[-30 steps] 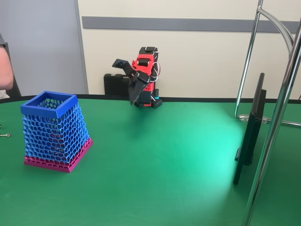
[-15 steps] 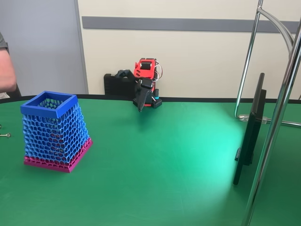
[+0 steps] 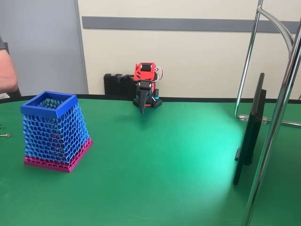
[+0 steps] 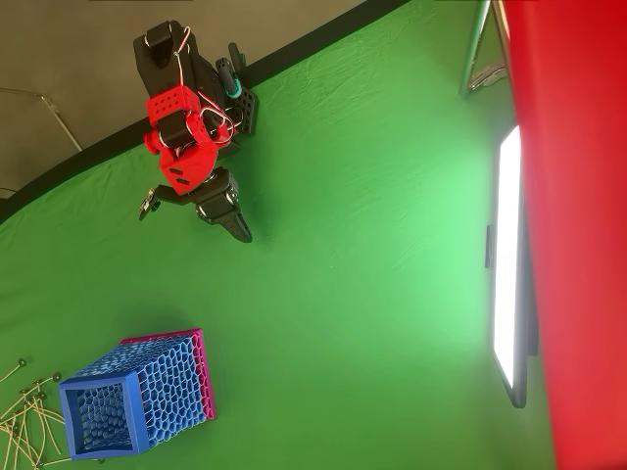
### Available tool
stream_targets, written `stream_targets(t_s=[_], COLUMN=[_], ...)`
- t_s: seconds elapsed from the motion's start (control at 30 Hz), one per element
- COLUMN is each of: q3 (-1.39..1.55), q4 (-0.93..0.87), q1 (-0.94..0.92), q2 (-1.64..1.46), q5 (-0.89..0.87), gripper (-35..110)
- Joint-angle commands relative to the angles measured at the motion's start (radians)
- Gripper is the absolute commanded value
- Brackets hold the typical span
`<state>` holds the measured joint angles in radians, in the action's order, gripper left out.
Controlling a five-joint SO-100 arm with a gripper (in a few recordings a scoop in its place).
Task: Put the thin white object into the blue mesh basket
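Fixed view: gripper (image 3: 142, 109) has swung down to point at the table, closed and empty, well apart from blue mesh basket (image 3: 55, 130); pickup not begun.

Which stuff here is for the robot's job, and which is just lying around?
For the job: blue mesh basket, thin white strands at the table's edge, the gripper.

Just lying around: flat screen on its stand, chrome pole.

Overhead view: arm (image 4: 191, 147) at table's (image 4: 343, 294) far edge, basket (image 4: 137, 397) near lower left corner, strands (image 4: 24, 421) just left of it, monitor (image 4: 509, 284) at right.
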<state>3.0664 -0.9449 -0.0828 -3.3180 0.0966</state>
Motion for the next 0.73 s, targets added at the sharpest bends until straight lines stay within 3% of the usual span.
stream_targets(t_s=[0.0,0.7], q3=[-0.002,0.017], q4=[0.021,0.074], q1=[-0.008,-0.017], q2=[-0.008,-0.008], q5=[-0.023,-0.086], gripper=[1,1])
